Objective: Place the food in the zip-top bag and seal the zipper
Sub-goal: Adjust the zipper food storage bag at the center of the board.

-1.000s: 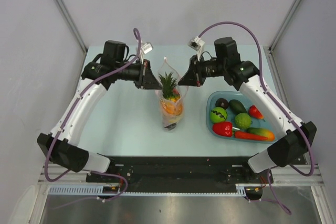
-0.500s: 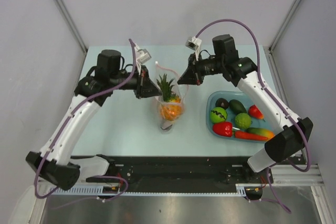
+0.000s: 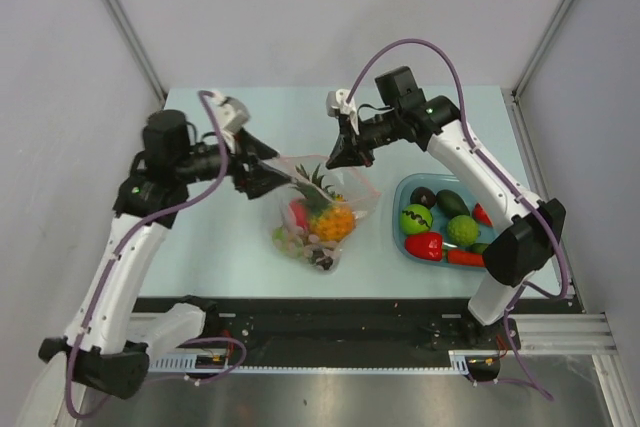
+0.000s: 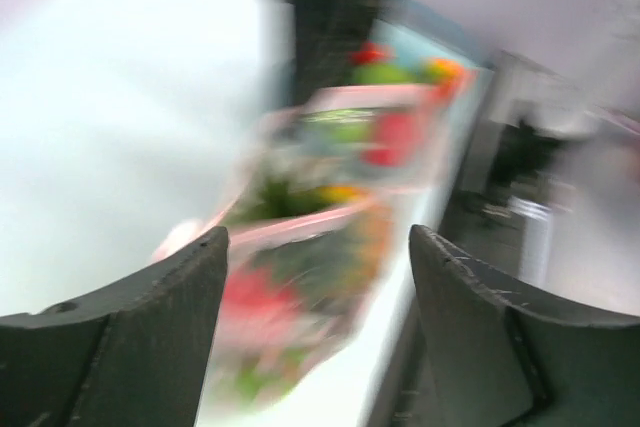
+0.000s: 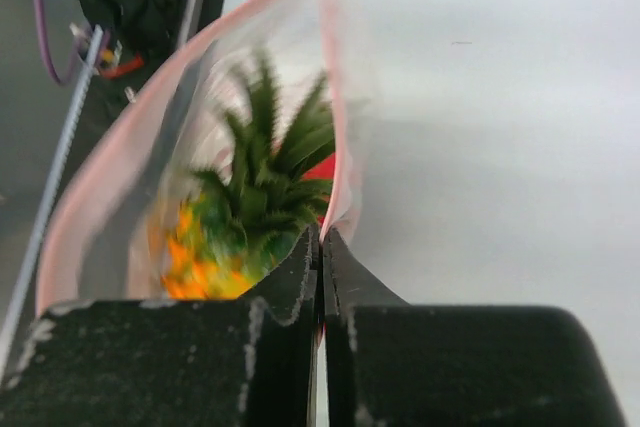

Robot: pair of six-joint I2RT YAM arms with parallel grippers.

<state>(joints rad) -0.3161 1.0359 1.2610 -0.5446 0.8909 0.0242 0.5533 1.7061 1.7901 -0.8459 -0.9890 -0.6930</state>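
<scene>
The clear plastic bag [image 3: 318,232] sags on the pale desk [image 3: 220,237] between the two hands, just left of the light blue tray [image 3: 396,217]. Inside it are an orange toy pineapple [image 3: 332,219] with green leaves and other small toy bits. The right hand [image 5: 322,247] is pressed together, pinching the bag's pink strip [image 5: 335,127]. The left hand [image 4: 315,247] is spread wide at the bag's other side, in a blurry view.
</scene>
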